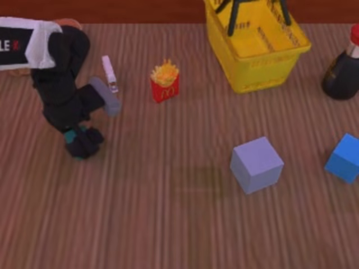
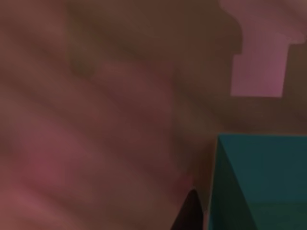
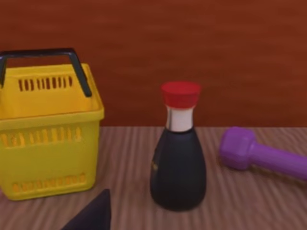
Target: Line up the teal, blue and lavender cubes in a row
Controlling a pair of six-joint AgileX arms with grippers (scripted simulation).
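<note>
The teal cube (image 1: 70,136) sits at the table's left, mostly covered by my left gripper (image 1: 83,143), which is down over it; only teal slivers show around the black jaws. In the left wrist view the teal cube (image 2: 264,182) fills the corner, with one dark fingertip (image 2: 192,213) beside it and a thin strip of table between them, so the gripper reads open. The lavender cube (image 1: 257,164) rests right of centre. The blue cube (image 1: 344,158) lies at the right edge. My right gripper is out of the top view; one fingertip (image 3: 93,213) shows off to the side, nothing held.
A red fries box (image 1: 165,82) stands behind the middle. A small pale pink object (image 1: 109,72) lies near my left arm. A yellow basket (image 1: 258,73) is at the back right, a dark sauce bottle (image 1: 342,70) beside it. A purple dumbbell (image 3: 259,155) lies past the bottle.
</note>
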